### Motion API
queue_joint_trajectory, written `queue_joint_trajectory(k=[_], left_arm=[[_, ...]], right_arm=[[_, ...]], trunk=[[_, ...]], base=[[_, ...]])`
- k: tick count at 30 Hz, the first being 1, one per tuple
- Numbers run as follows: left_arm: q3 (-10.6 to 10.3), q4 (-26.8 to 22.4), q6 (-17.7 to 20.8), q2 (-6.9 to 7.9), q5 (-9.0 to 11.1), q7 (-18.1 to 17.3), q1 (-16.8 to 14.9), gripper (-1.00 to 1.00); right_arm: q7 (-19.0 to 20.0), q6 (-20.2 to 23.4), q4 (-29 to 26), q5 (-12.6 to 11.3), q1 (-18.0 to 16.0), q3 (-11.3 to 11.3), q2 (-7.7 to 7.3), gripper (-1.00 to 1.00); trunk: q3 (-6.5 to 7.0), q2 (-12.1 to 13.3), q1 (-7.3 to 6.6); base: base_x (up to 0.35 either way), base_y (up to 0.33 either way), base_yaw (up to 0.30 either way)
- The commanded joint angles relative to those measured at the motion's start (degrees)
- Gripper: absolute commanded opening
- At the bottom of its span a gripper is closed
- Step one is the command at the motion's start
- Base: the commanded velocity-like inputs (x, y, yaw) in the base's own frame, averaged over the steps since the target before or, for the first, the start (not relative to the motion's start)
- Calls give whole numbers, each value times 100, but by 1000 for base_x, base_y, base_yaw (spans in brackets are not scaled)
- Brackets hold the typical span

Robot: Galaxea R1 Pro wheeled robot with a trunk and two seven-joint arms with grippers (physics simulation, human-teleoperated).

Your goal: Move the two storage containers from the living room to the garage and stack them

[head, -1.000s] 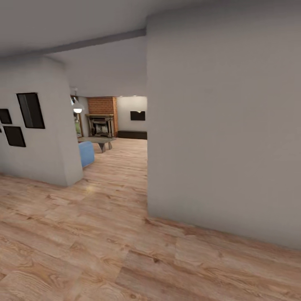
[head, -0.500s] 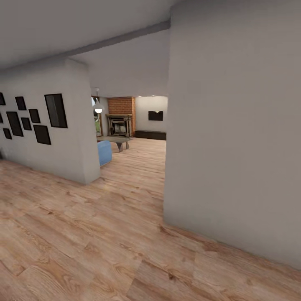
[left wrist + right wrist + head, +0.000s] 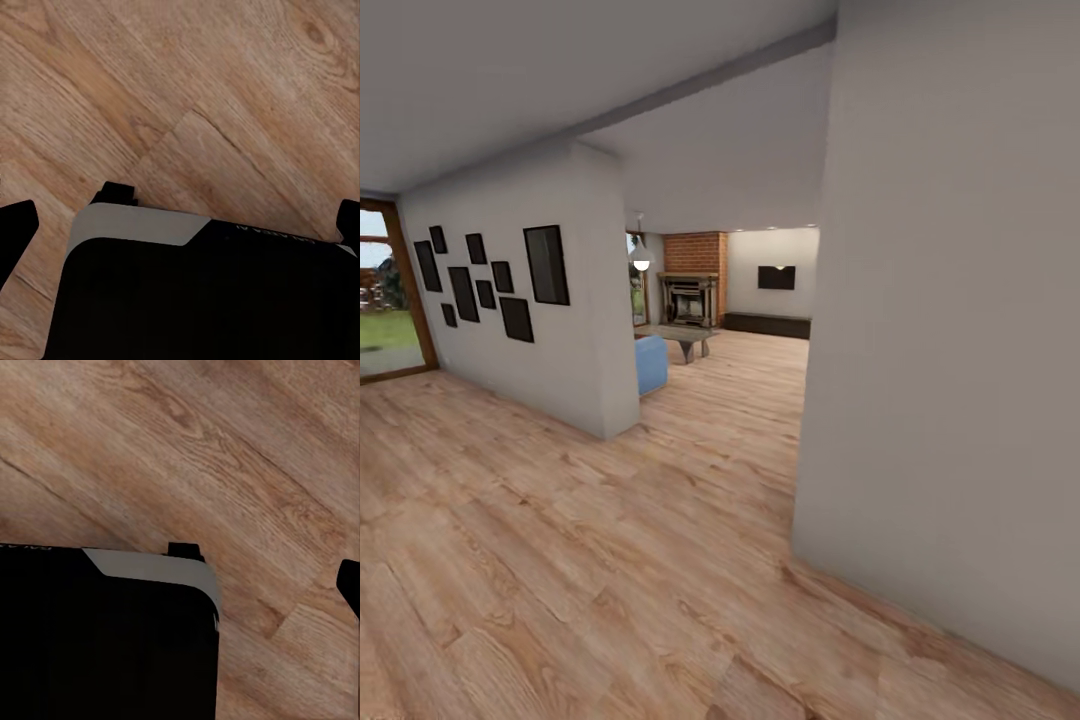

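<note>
Status: early transit. I judge neither container fetched yet; both bins out of sight, so all carrying and stacking remains. Living room (image 3: 745,330) ahead through the opening: brick fireplace (image 3: 693,270), blue sofa corner (image 3: 651,362), low grey surface (image 3: 685,338). Pale grey wall corner (image 3: 950,350) crowds my right. Framed wall (image 3: 510,300) stands left. Hands: I cannot tell whether they are apart or together.

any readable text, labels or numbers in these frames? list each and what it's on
None can be read.
Pale lettering on the black robot body in the left wrist view, near its top edge: too blurred to read.
A faint mark at the top edge of the same dark body in the right wrist view: unreadable.
Black wall frames in the head view: blank, no text.
</note>
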Motion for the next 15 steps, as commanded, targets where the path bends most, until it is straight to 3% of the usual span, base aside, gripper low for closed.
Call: queue_joint_trajectory(k=[1, 15], left_arm=[[-49, 0, -2, -2, 48, 13, -4, 100], [-49, 0, -2, 0, 48, 13, -4, 100]], right_arm=[[-30, -28, 18, 2, -8, 45, 2, 100], [-30, -28, 18, 2, -8, 45, 2, 100]], trunk=[[-8, -5, 4], [-8, -5, 4]], base=[[332, 0, 270], [332, 0, 270]])
